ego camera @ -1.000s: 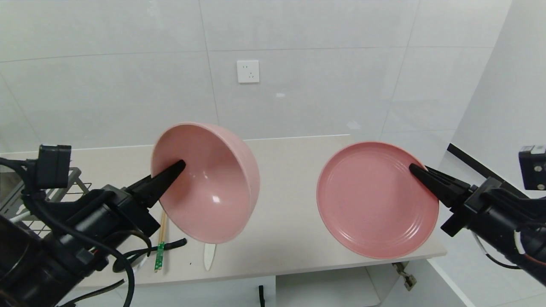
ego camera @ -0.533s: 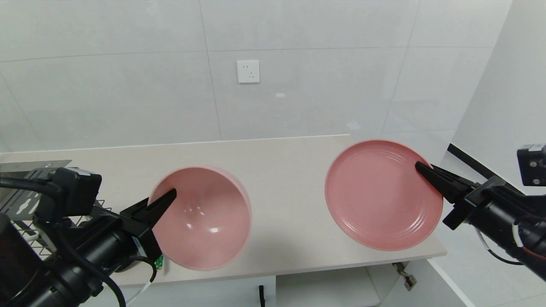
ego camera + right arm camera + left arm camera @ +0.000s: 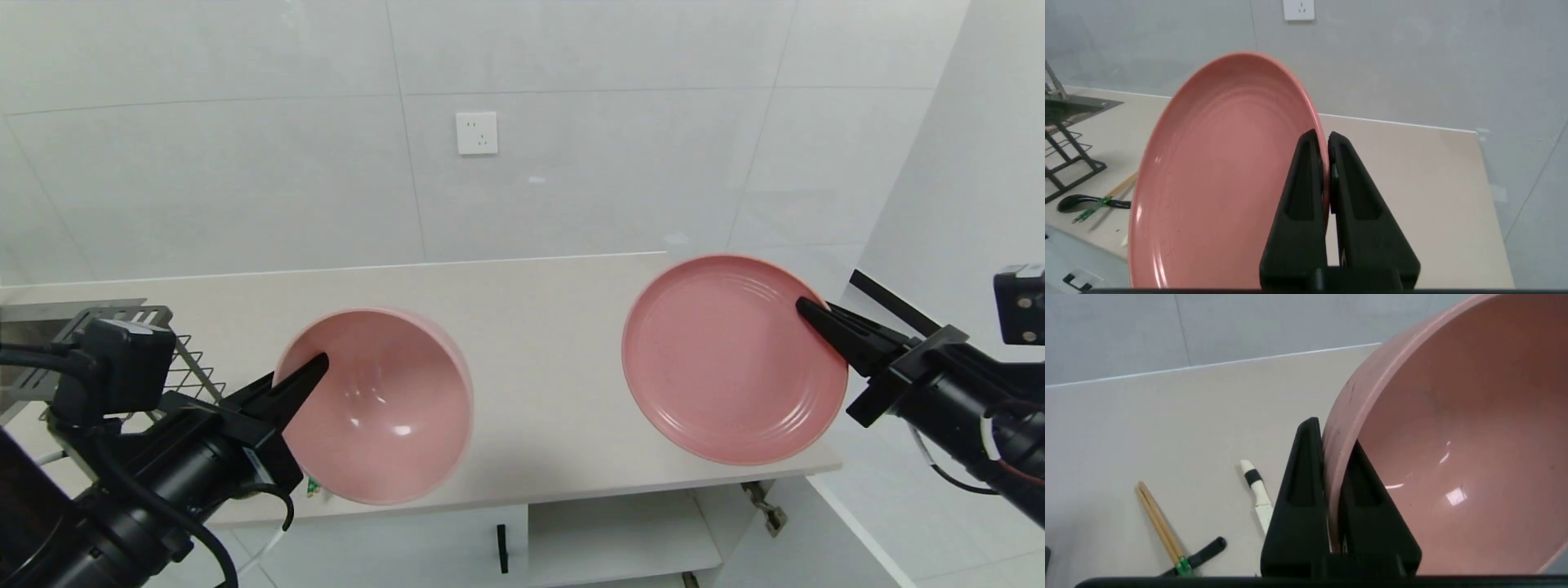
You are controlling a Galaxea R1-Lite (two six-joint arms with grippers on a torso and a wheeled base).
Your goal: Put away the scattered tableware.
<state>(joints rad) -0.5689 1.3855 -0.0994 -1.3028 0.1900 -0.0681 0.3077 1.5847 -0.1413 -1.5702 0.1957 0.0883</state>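
Right end effector [image 3: 1325, 145] grips the pink plate [image 3: 1221, 171] by its rim

The left pincer [image 3: 317, 365] and right pincer [image 3: 804, 307] are matt black, with long fingers [image 3: 1306, 490] tapering to points. Behind each comes a blocky black arm [image 3: 163, 482] and a boxy camera [image 3: 122, 367]. Thick black cables [image 3: 33, 354] trail behind the left pincer.

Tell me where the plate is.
Head view, right side: the plate hangs tilted over the counter's right end, rim clamped in the right hand, the bowl to its left.
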